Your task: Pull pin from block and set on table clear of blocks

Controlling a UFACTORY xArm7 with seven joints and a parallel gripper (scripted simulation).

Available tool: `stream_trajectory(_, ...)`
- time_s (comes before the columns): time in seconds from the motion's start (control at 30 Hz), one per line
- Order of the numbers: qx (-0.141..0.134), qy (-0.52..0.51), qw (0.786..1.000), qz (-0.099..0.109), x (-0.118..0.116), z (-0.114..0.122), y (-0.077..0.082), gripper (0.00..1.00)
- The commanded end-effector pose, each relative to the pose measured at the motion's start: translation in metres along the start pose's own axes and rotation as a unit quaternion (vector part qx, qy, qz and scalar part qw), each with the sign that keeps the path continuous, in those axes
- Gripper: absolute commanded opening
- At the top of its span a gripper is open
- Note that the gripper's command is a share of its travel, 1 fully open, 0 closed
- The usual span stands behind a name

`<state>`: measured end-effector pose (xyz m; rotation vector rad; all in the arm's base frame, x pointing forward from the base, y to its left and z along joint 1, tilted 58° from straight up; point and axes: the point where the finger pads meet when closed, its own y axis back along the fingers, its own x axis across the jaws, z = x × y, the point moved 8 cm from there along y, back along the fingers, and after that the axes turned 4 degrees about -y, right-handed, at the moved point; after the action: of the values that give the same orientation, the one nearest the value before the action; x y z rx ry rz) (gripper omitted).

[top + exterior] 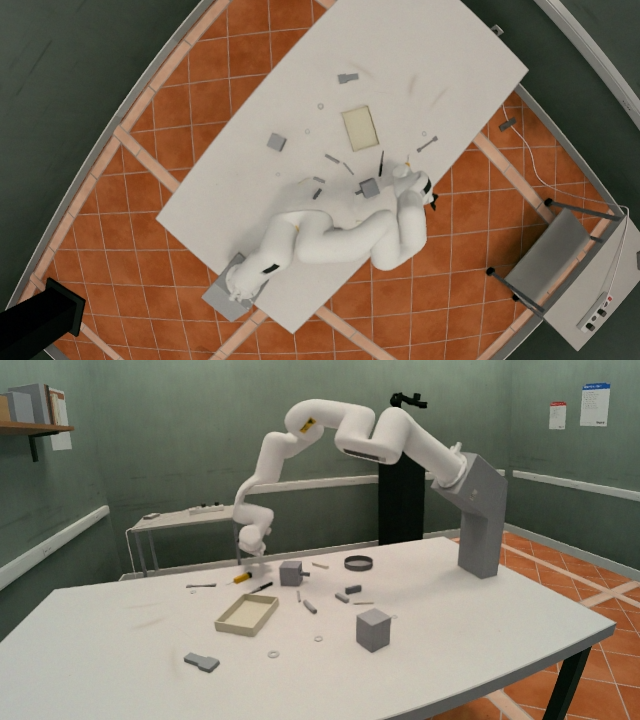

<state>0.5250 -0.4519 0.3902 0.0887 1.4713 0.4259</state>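
The pin's grey block (369, 188) (290, 573) stands on the white table near its middle. The dark pin (358, 192) (303, 574) sticks out sideways from one face, seated in its hole. A second, plain grey block (276, 142) (373, 630) stands further off. My gripper (401, 173) (251, 549) hangs a little above the table beside the pin's block, on the side away from the pin, not touching it. Its fingers are small here; they look part open with nothing between them.
A cream tray (359, 128) (247, 614), a black pen (381, 163) (261, 588) and a yellow-handled tool (242, 578) lie close by. A dark ring (358, 562), a flat grey piece (347, 78) (201, 662), a bolt (427, 144), short cylinders and washers are scattered around.
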Motion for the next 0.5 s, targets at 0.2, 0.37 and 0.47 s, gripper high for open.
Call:
stream_trajectory(0.2,0.001,-0.132,0.986,0.105,0.069,-0.087,-0.031,0.47)
stream_trajectory(0.37,-0.036,-0.227,0.956,0.181,0.105,-0.103,-0.004,0.47)
stream_trajectory(0.47,-0.056,-0.285,0.931,0.222,0.119,-0.112,0.017,0.47)
